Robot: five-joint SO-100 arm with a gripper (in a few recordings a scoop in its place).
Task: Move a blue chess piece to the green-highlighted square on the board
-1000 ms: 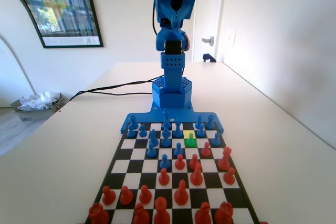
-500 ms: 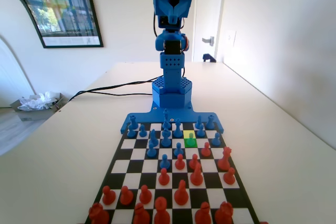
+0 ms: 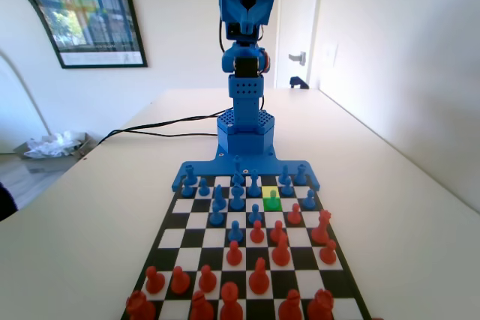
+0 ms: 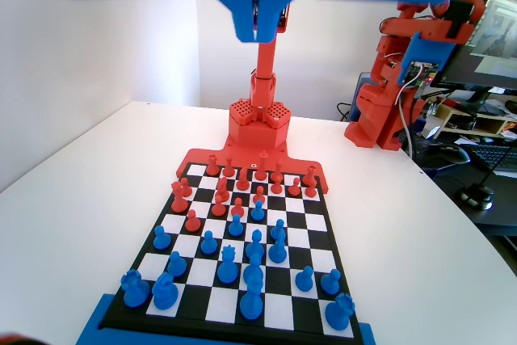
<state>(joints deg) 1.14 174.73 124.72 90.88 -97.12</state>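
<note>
One gripper (image 3: 251, 4), held high above the arm's base in the fixed view, well apart from every piece. Jaws pressed together in the wrist view (image 4: 257, 28), with only a thin slit between them and nothing clamped. Lying far below the jaws, toward 6 o'clock in both views, the board (image 3: 169, 224). In the fixed view, the green-highlighted square (image 3: 271, 205) in the third row from the arm, at roughly 5 o'clock from the arm's base. Standing upright on that square, tinted by the highlight, apparently the blue chess piece (image 3: 272, 197).
</note>
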